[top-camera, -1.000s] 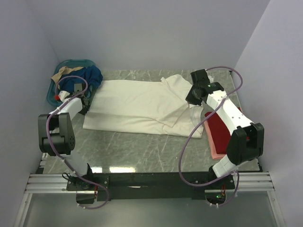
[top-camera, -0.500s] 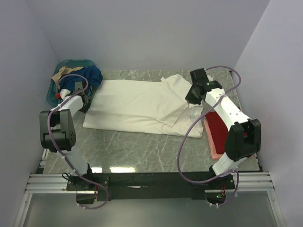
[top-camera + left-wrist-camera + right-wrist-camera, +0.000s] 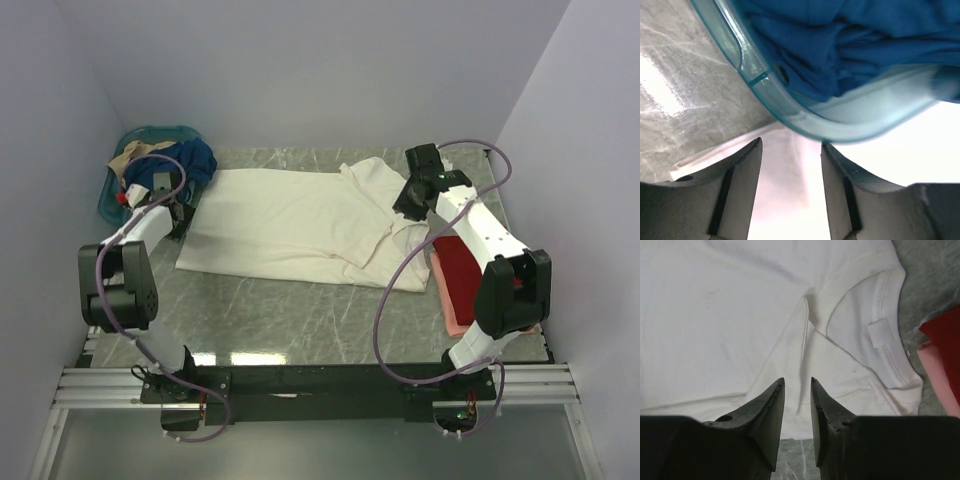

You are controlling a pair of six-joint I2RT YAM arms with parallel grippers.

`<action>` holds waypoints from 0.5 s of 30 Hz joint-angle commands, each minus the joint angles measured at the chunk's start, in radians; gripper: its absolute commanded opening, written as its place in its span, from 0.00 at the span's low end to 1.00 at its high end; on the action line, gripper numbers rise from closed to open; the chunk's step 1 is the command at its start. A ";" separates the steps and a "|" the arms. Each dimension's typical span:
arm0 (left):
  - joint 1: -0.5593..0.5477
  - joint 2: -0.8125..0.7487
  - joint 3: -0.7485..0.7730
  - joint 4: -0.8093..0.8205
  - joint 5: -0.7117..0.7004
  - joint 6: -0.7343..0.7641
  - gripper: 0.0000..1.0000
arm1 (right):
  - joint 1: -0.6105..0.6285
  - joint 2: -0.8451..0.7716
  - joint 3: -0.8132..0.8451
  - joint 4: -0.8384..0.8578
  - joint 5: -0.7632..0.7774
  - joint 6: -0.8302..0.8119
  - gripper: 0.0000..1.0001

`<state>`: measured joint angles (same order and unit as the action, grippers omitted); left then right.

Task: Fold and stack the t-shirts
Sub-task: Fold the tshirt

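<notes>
A large cream-white t-shirt [image 3: 290, 222] lies spread across the marble table [image 3: 300, 310], its right side folded inward; the round neck [image 3: 860, 315] and label show in the right wrist view. My left gripper [image 3: 183, 208] [image 3: 791, 145] stands open over the shirt's left edge, right against the teal basket [image 3: 790, 117]. My right gripper [image 3: 405, 210] [image 3: 797, 381] hovers over the folded part, jaws a little apart with nothing between them. A red t-shirt [image 3: 462, 265] [image 3: 946, 332] lies on a pink one [image 3: 458, 322] [image 3: 940, 377] at the right.
The teal basket [image 3: 150, 133] at the back left holds blue cloth [image 3: 197, 160] [image 3: 840, 40] and other clothes. Grey walls close in the table on the left, back and right. The arm bases and a metal rail [image 3: 320, 385] run along the near edge.
Both grippers have gone from shut to open and let go of the cream shirt. Its folded right side has settled flatter on the table. The arms have barely shifted.
</notes>
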<state>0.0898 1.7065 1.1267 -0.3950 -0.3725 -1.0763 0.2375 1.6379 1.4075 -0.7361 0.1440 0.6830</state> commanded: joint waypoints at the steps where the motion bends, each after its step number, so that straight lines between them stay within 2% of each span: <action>1: 0.004 -0.163 -0.063 0.065 0.010 0.016 0.56 | -0.003 -0.001 0.001 0.043 -0.021 -0.010 0.35; 9: -0.084 -0.326 -0.255 0.111 0.081 -0.017 0.56 | 0.078 -0.078 -0.208 0.133 -0.067 -0.008 0.36; 10: -0.119 -0.349 -0.268 0.122 0.086 -0.017 0.56 | 0.089 -0.082 -0.225 0.142 -0.073 -0.004 0.36; 15: -0.142 -0.412 -0.326 0.137 0.130 -0.010 0.55 | 0.137 -0.089 -0.341 0.247 -0.141 0.023 0.37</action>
<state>-0.0494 1.3495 0.8162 -0.3031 -0.2806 -1.0859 0.3534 1.5978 1.1053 -0.5915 0.0422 0.6884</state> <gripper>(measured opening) 0.556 0.366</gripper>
